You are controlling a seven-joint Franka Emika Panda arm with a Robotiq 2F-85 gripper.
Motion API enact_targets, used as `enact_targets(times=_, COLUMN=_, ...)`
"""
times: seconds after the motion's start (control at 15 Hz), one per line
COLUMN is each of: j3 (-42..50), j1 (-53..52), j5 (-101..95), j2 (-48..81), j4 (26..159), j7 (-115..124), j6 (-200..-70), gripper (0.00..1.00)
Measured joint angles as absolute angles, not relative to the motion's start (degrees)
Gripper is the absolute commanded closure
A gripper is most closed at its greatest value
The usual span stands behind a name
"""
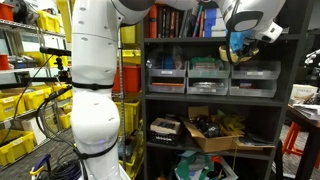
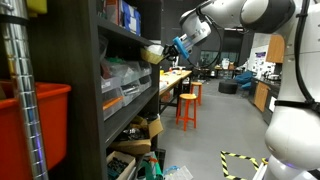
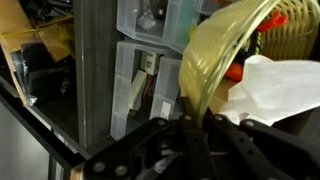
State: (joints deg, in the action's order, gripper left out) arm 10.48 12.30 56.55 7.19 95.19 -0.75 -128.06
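While pinched at its rim between the closed fingers of the gripper: yellow basket, aloft just beside the upper shelf of the dark rack. Probably light, thin-walled and springy, with loose white paper inside. Rim hold adequate; level carriage advisable.

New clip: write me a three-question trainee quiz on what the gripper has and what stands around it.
1. True or false: the gripper is shut on the rim of the woven basket.
2. Multiple choice: in the wrist view, what shows inside the basket?
A) white crumpled material
B) a blue mug
C) nothing at all
3. Fill in: in an exterior view, the stools are ____ in colour.

Key: 1 true; 2 A; 3 orange.
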Motion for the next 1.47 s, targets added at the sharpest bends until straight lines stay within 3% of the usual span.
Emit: enact_targets(times=1.47, j3=7.0, j1=8.9, j5=38.3, j2=7.2, j4=87.1, j7=-0.3, j6=-122.5, gripper=0.98)
